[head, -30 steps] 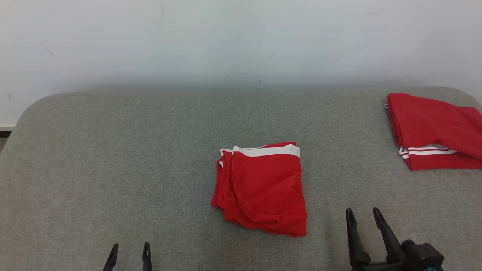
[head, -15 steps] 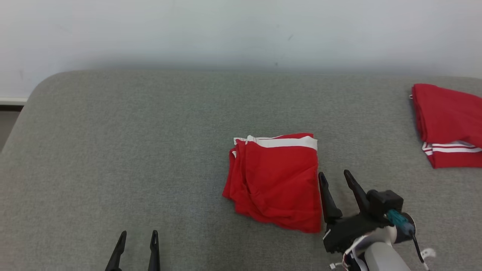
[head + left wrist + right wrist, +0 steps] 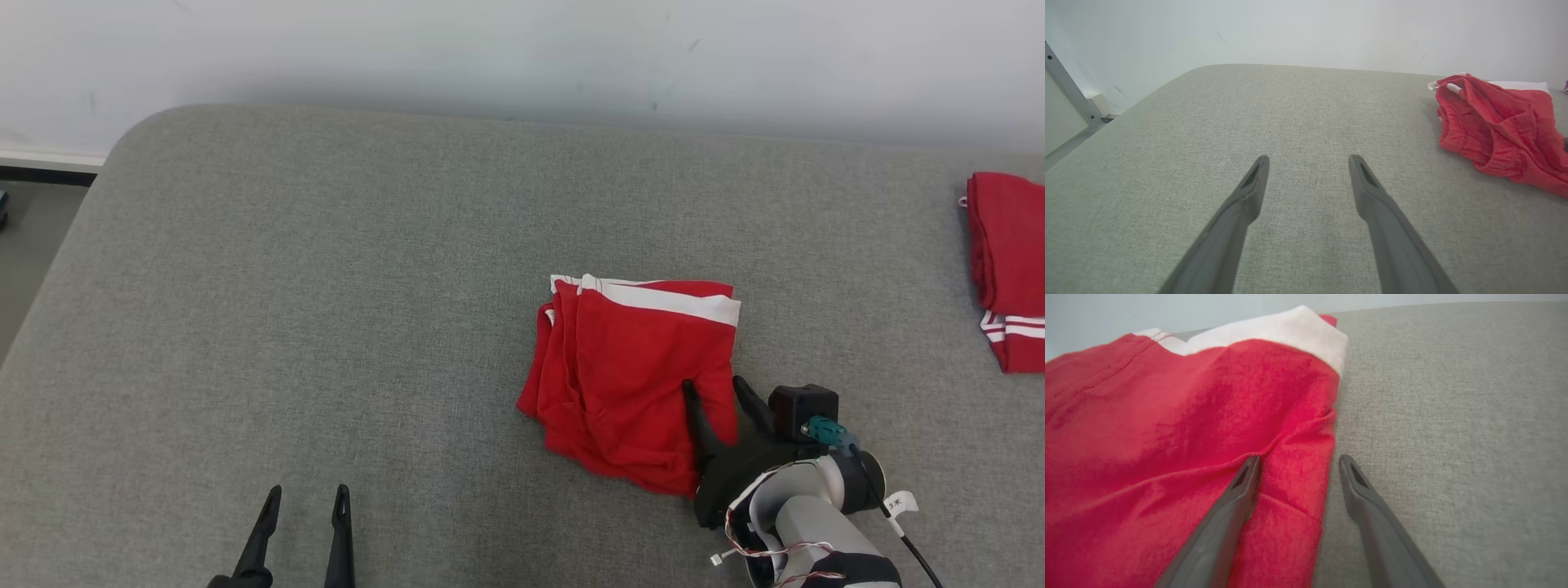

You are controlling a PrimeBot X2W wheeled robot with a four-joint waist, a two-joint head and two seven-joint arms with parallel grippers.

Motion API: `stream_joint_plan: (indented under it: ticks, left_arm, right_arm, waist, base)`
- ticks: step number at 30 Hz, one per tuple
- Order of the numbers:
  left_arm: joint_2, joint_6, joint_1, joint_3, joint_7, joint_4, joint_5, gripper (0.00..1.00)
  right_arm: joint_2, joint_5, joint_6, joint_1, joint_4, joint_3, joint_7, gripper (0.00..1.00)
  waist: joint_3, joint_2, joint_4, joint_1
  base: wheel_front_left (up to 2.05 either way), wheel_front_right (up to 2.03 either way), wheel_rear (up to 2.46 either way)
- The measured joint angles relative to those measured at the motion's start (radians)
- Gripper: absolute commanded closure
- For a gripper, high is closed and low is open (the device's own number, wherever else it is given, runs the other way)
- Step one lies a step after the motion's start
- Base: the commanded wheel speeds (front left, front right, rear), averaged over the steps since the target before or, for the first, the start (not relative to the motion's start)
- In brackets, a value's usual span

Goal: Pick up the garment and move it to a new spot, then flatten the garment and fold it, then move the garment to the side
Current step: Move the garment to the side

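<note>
The garment point(image 3: 629, 376) is a folded red piece with a white band along its far edge, lying right of centre on the grey surface point(image 3: 326, 310); it also lies at the right of the left wrist view point(image 3: 1494, 118). My right gripper point(image 3: 716, 390) is open and straddles the garment's right edge. In the right wrist view one finger presses on the red cloth point(image 3: 1188, 437) and the other rests on bare grey fabric, with the edge between them point(image 3: 1298, 459). My left gripper point(image 3: 306, 494) point(image 3: 1308, 159) stands open over bare surface near the front left, well apart from the garment.
A second red garment with white stripes point(image 3: 1008, 269) lies at the far right edge. The grey surface's rounded far-left corner point(image 3: 131, 131) meets a pale wall point(image 3: 490, 49); floor shows beyond the left edge point(image 3: 24, 237).
The camera has shifted, moving the whole scene rightward and higher in the picture. My right gripper has advanced from beside the garment onto its right edge. The left gripper keeps its place.
</note>
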Motion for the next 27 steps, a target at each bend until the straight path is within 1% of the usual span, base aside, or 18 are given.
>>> stream_joint_plan:
  ticks: [1, 2, 3, 8, 10, 12, 15, 19, 26, 27]
  left_arm:
    - [0.000, 0.003, 0.000, 0.001, 0.000, 0.000, -0.003, 0.00]
    - [0.000, 0.004, 0.000, 0.001, 0.000, 0.001, -0.004, 0.00]
    - [0.000, 0.004, 0.000, 0.001, 0.000, 0.002, -0.004, 0.00]
    - [0.000, 0.005, 0.005, 0.006, 0.000, 0.002, -0.008, 0.00]
    - [0.000, 0.004, 0.005, 0.004, 0.000, 0.003, -0.008, 0.00]
    - [0.000, 0.004, 0.004, -0.001, 0.000, 0.001, -0.013, 0.00]
    - [0.000, 0.003, -0.001, -0.009, 0.000, -0.002, -0.016, 0.00]
    - [0.000, 0.002, -0.023, -0.016, 0.000, -0.007, -0.034, 0.00]
    - [0.000, -0.005, -0.073, -0.032, 0.000, -0.034, -0.043, 0.00]
    - [0.000, -0.006, -0.093, -0.037, 0.000, -0.043, -0.042, 0.00]
  right_arm:
    - [0.000, 0.007, 0.000, -0.010, 0.014, 0.003, 0.000, 0.70]
    - [-0.001, 0.012, 0.000, -0.015, 0.024, 0.012, 0.000, 0.70]
    - [-0.001, 0.017, 0.000, -0.016, 0.029, 0.022, 0.000, 1.00]
    - [0.000, 0.054, 0.000, -0.015, 0.017, 0.060, 0.002, 1.00]
    - [-0.012, 0.053, 0.000, -0.020, 0.012, 0.082, 0.002, 1.00]
    - [-0.039, 0.049, 0.000, -0.042, 0.008, 0.109, 0.002, 1.00]
    - [-0.090, 0.049, 0.000, -0.098, 0.011, 0.171, 0.008, 1.00]
    - [-0.160, 0.072, 0.000, -0.182, 0.009, 0.266, 0.041, 1.00]
    - [-0.317, 0.162, 0.000, -0.315, -0.030, 0.402, 0.117, 1.00]
    - [-0.370, 0.191, 0.000, -0.346, -0.046, 0.436, 0.133, 1.00]
  waist:
    - [-0.001, 0.0000, 0.002, 0.0000]
    - [-0.002, 0.0000, 0.002, 0.0000]
    - [-0.005, 0.0000, 0.002, 0.0000]
    - [-0.017, 0.0000, -0.012, 0.0000]
    - [-0.019, 0.0000, -0.022, 0.0000]
    - [-0.018, 0.0000, -0.032, 0.0000]
    - [-0.007, 0.0000, -0.045, -0.0001]
    - [0.020, 0.0000, -0.061, 0.0000]
    - [0.084, 0.0000, -0.088, 0.0000]
    - [0.106, 0.0000, -0.094, 0.0000]
  base:
    - [0.00, 0.00, 0.00]
    - [0.00, 0.00, 0.00]
    - [0.00, 0.00, 0.00]
    - [0.00, 0.00, 0.00]
    - [0.00, 0.00, 0.00]
    - [0.00, 0.00, 0.00]
    - [0.00, 0.00, 0.00]
    - [0.00, 0.00, 0.00]
    - [0.00, 0.00, 0.00]
    - [0.00, 0.00, 0.00]
